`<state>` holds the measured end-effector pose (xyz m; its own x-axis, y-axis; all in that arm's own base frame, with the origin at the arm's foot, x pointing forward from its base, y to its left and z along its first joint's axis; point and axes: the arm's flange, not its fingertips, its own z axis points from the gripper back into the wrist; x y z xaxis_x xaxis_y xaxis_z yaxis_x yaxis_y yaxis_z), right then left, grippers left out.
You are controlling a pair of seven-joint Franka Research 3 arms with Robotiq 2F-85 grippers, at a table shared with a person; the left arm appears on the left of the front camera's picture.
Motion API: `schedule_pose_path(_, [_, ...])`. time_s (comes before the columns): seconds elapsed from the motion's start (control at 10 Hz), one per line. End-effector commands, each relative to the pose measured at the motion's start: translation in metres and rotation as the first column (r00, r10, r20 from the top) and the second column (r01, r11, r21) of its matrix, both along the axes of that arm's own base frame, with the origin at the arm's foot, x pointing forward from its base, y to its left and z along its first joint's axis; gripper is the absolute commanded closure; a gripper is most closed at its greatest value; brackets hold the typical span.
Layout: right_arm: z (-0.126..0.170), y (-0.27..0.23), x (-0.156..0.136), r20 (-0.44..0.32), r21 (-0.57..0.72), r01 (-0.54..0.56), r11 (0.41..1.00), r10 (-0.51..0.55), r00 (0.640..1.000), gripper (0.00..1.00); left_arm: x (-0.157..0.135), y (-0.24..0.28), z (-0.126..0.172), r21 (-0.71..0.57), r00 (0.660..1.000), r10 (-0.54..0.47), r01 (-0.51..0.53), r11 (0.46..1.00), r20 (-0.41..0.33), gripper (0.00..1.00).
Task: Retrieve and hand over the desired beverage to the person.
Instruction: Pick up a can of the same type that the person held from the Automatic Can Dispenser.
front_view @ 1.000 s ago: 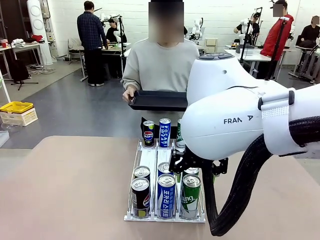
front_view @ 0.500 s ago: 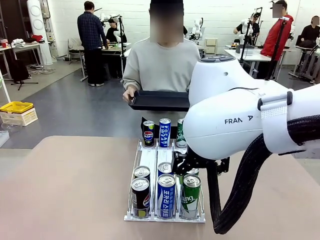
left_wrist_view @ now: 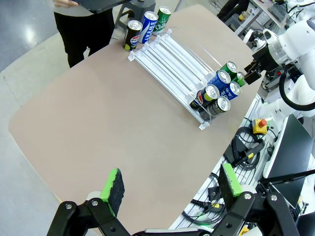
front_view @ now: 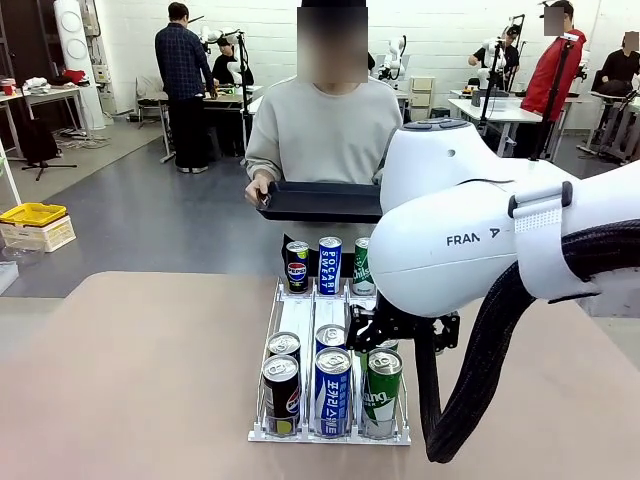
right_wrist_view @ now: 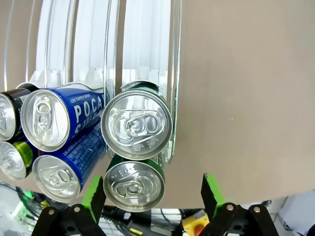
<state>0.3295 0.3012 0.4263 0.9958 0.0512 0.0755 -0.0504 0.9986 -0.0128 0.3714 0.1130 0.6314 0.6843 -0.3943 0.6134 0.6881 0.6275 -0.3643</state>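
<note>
The right hand (right_wrist_view: 152, 191) hangs open above the green cans (right_wrist_view: 136, 125) in the rack (front_view: 298, 318), likely lining up a grasp. The left hand (left_wrist_view: 171, 182) idles open, well clear of the rack.

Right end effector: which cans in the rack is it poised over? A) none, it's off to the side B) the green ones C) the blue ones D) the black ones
B: in the right wrist view, the open right end effector has the green cans between its fingers.
</note>
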Motion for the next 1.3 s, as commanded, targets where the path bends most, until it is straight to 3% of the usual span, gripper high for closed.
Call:
schedule_pose_path(0.0, [-0.006, 0.001, 0.005, -0.021, 0.025, -0.022, 0.999, 0.023, 1.000, 0.00, -0.001, 0.002, 0.000, -0.013, 1.000, -0.010, 0.010, 1.000, 0.008, 0.00])
schedule_pose_path(0.8, [-0.014, 0.003, 0.010, -0.058, 0.056, -0.053, 0.997, 0.056, 0.997, 0.00, -0.001, 0.002, 0.000, -0.013, 1.000, -0.010, 0.010, 1.000, 0.008, 0.00])
schedule_pose_path(0.9, [-0.014, 0.002, 0.009, -0.016, 0.061, -0.101, 0.993, 0.103, 0.995, 0.20, -0.001, 0.002, 0.000, -0.013, 1.000, -0.010, 0.010, 1.000, 0.008, 0.00])
schedule_pose_path(1.0, [-0.014, 0.002, 0.009, -0.020, 0.057, -0.092, 0.994, 0.093, 0.995, 0.59, -0.001, 0.002, 0.000, -0.013, 1.000, -0.010, 0.010, 1.000, 0.008, 0.00])
schedule_pose_path(1.2, [-0.016, 0.003, 0.009, -0.021, 0.060, -0.101, 0.993, 0.103, 0.994, 1.00, -0.001, 0.002, 0.000, -0.013, 1.000, -0.010, 0.010, 1.000, 0.008, 0.00])
